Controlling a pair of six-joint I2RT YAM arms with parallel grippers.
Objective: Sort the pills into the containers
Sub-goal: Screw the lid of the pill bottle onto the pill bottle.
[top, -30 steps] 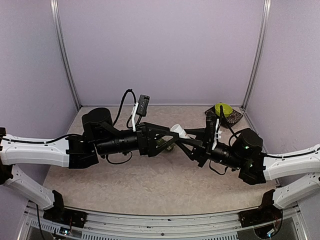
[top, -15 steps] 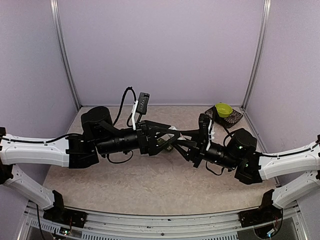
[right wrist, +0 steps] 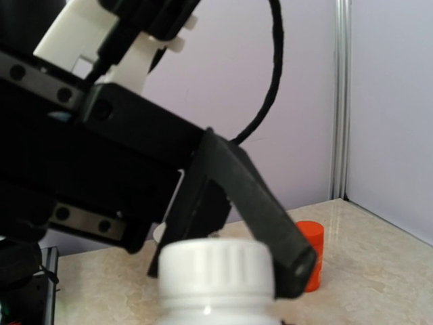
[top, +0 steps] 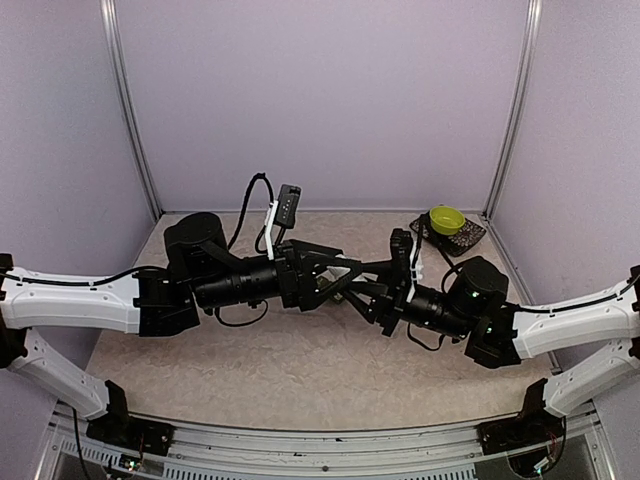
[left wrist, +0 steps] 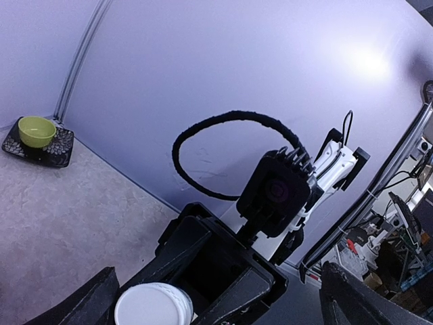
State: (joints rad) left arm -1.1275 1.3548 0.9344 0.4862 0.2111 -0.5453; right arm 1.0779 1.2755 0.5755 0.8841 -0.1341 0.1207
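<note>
One white pill bottle (right wrist: 216,267) sits pinched in your right gripper (top: 354,287) over mid-table. Your left gripper (left wrist: 216,271) faces it head-on, fingers (left wrist: 91,305) spread wide with the ribbed cap (left wrist: 152,306) between them. In the right wrist view, one finger lies just beside the cap at 2 o'clock. An orange-red cylinder (right wrist: 310,255) stands at the bottle's 3 o'clock. From above, the yellow-green bowl (top: 447,218) on its dark tray (top: 470,238) is at 2 o'clock, well apart.
</note>
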